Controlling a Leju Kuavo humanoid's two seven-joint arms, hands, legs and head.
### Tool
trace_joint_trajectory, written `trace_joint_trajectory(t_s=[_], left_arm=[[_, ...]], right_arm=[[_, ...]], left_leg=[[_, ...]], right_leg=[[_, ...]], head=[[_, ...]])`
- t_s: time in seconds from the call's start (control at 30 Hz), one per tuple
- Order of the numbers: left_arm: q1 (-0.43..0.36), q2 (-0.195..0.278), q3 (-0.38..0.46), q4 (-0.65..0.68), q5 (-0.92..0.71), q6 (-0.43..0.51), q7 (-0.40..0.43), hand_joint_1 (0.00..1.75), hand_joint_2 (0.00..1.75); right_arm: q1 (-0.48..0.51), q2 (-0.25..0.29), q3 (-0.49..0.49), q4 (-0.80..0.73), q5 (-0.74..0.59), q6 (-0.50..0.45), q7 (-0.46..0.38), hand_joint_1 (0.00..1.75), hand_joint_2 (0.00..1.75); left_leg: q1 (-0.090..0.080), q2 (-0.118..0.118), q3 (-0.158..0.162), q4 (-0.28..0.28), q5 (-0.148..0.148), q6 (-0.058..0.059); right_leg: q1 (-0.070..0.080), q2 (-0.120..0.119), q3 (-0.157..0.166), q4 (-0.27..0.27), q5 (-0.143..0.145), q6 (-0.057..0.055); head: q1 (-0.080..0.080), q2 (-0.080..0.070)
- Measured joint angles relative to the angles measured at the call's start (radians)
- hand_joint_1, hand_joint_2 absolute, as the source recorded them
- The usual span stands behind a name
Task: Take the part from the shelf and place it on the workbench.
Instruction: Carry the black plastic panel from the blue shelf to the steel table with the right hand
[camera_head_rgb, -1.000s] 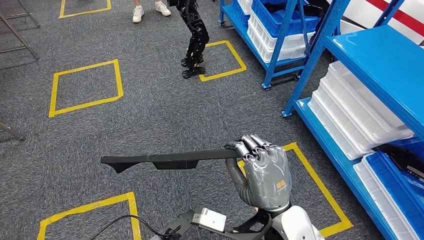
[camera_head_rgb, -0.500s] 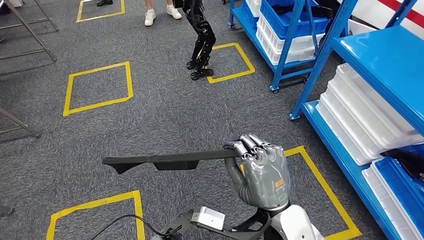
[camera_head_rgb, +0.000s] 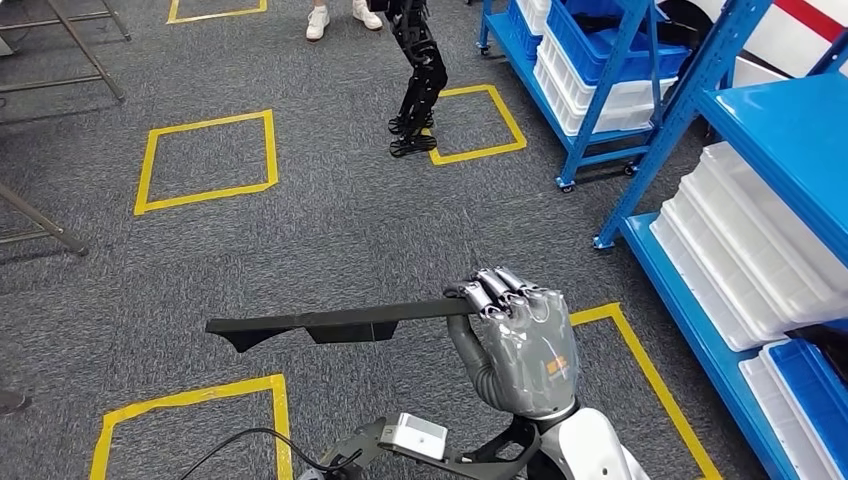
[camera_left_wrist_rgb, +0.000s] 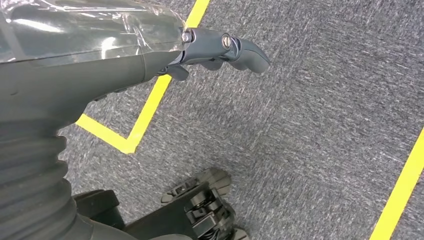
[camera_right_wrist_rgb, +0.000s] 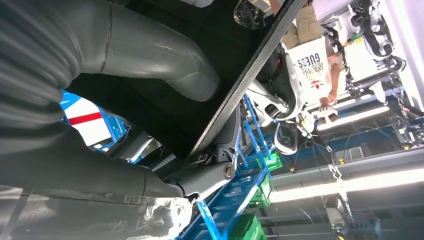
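Note:
The part is a long, flat black bar. It lies level over the grey carpet in the head view and reaches out to the left of my right hand, which grips it at one end. The right wrist view has the same black part pressed under the grey thumb. My left hand hangs above the carpet, fingers loosely extended and holding nothing.
A blue shelf with stacked white trays stands on the right, and a second blue rack behind it. Another robot's black legs and a person's white shoes are ahead. Yellow taped squares mark the floor. Metal frame legs stand at the left.
The whole picture has shifted, so the camera has moved: shelf, floor squares and the other robot slid right. My right hand keeps the part in the same pose.

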Motion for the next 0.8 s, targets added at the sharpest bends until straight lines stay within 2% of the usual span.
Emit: trace_joint_trajectory(t_s=[0.03,0.07,0.1,0.13,0.2,0.23,0.27,0.33,0.4,0.43,0.5,0.57,0.6,0.63,0.67,0.73,0.77,0.8], left_arm=[[0.001,0.0,0.0,0.0,0.0,0.0,0.0,0.0,1.75],[0.001,0.0,0.0,0.0,0.0,0.0,0.0,0.0,1.75],[0.002,0.0,0.0,0.0,0.0,0.0,0.0,0.0,1.75],[0.002,0.0,0.0,0.0,0.001,0.0,0.0,0.0,1.75],[0.002,0.0,0.0,-0.001,0.001,0.001,0.0,0.0,1.75],[0.002,0.0,0.0,-0.001,0.001,0.002,0.0,0.0,1.75],[0.002,0.0,0.0,-0.001,0.001,0.002,0.0,0.0,1.75],[0.003,0.0,0.0,-0.001,0.001,0.003,0.0,0.0,1.75],[0.005,0.0,0.0,-0.002,0.001,0.004,0.0,0.0,1.75],[0.005,0.0,0.0,-0.002,0.001,0.004,0.0,0.0,1.75],[0.003,0.0,0.0,-0.003,0.001,0.006,0.0,0.0,1.75],[0.004,0.0,0.0,-0.004,0.001,0.006,0.0,0.0,1.75],[0.005,0.0,0.0,-0.004,0.001,0.006,0.0,0.0,1.75],[0.007,0.0,0.0,-0.004,0.001,0.006,0.0,0.0,1.75],[0.007,0.0,0.0,-0.004,0.0,0.006,0.0,0.0,1.75],[0.006,0.001,0.0,-0.004,0.0,0.006,0.0,0.0,1.75],[0.004,0.001,0.0,-0.004,0.0,0.006,0.0,0.0,1.75],[0.004,0.001,0.0,-0.004,0.0,0.006,0.0,0.0,1.75]], right_arm=[[0.0,0.0,0.0,0.0,0.0,0.0,0.0,1.75,1.75],[0.001,0.0,0.0,0.0,0.0,0.001,0.0,1.75,1.75],[0.001,0.0,0.0,0.0,0.0,0.001,0.0,1.75,1.75],[0.002,0.0,0.0,0.0,0.0,0.002,0.0,1.75,1.75],[0.001,0.0,0.0,0.0,0.0,0.002,0.0,1.75,1.75],[0.001,0.0,0.0,0.0,0.0,0.003,0.0,1.75,1.75],[0.0,0.0,0.0,0.0,0.0,0.004,0.0,1.75,1.75],[0.0,0.0,0.0,0.0,0.0,0.006,0.0,1.75,1.75],[-0.001,0.001,0.0,0.0,0.0,0.007,0.0,1.75,1.75],[-0.001,0.002,0.0,0.0,0.0,0.007,0.001,1.75,1.75],[-0.002,0.006,0.0,0.0,0.0,0.008,0.001,1.75,1.75],[-0.002,0.007,0.0,0.0,0.0,0.009,0.002,1.75,1.75],[-0.002,0.007,0.0,0.0,0.001,0.01,0.003,1.75,1.75],[-0.002,0.008,0.0,0.0,0.002,0.01,0.004,1.75,1.75],[-0.002,0.008,0.0,0.0,0.002,0.01,0.004,1.75,1.75],[-0.002,0.008,0.0,0.0,0.003,0.01,0.007,1.75,1.75],[-0.002,0.008,0.0,0.0,0.004,0.011,0.008,1.75,1.75],[-0.002,0.008,0.0,0.0,0.004,0.011,0.009,1.75,1.75]], left_leg=[[-0.001,-0.001,0.0,0.0,0.0,0.002],[-0.001,-0.003,0.0,0.0,-0.001,0.003],[-0.001,-0.007,0.0,0.001,-0.001,0.003],[-0.002,-0.011,0.001,0.001,-0.002,0.003],[-0.001,-0.022,0.004,0.003,-0.003,0.001],[-0.002,-0.028,0.004,0.004,-0.004,-0.003],[-0.002,-0.032,0.002,0.005,-0.004,-0.007],[-0.002,-0.039,-0.002,0.004,-0.001,-0.018],[-0.001,-0.04,-0.002,0.004,-0.001,-0.03],[-0.001,-0.035,-0.006,0.019,-0.012,-0.035],[-0.001,-0.02,-0.039,0.103,-0.062,-0.043],[-0.001,-0.012,-0.099,0.235,-0.12,-0.049],[-0.001,-0.01,-0.119,0.276,-0.131,-0.05],[-0.001,-0.009,-0.122,0.284,-0.124,-0.049],[-0.001,-0.006,-0.103,0.246,-0.098,-0.046],[-0.003,0.007,-0.032,0.106,-0.033,-0.039],[-0.006,0.013,-0.005,0.048,-0.014,-0.034],[-0.009,0.018,0.009,0.015,-0.006,-0.031]], right_leg=[[0.0,0.002,-0.035,0.068,-0.028,0.002],[0.0,0.003,-0.064,0.122,-0.043,0.002],[0.0,0.003,-0.079,0.147,-0.04,0.002],[0.0,0.004,-0.075,0.13,-0.016,0.0],[-0.001,0.011,-0.022,0.003,0.064,-0.007],[0.0,0.02,0.007,-0.063,0.091,-0.011],[0.001,0.027,0.028,-0.11,0.107,-0.015],[0.005,0.033,0.039,-0.138,0.107,-0.021],[0.004,0.026,0.041,-0.145,0.112,-0.031],[0.002,0.022,0.043,-0.15,0.115,-0.037],[0.0,0.01,0.047,-0.156,0.118,-0.047],[0.004,-0.001,0.047,-0.155,0.117,-0.051],[0.005,-0.007,0.048,-0.155,0.116,-0.052],[0.006,-0.012,0.049,-0.155,0.115,-0.053],[0.006,-0.016,0.051,-0.154,0.113,-0.052],[0.008,-0.023,0.056,-0.153,0.108,-0.048],[0.01,-0.025,0.058,-0.152,0.105,-0.045],[0.012,-0.028,0.058,-0.151,0.103,-0.041]], head=[[0.0,0.0],[0.0,0.0],[0.001,0.0],[0.001,0.0],[0.001,0.0],[0.001,0.0],[0.001,0.0],[0.0,0.0],[-0.002,0.0],[-0.003,0.0],[-0.009,0.0],[-0.013,0.0],[-0.013,0.0],[-0.013,0.0],[-0.013,0.0],[-0.013,0.0],[-0.014,0.0],[-0.014,0.0]])
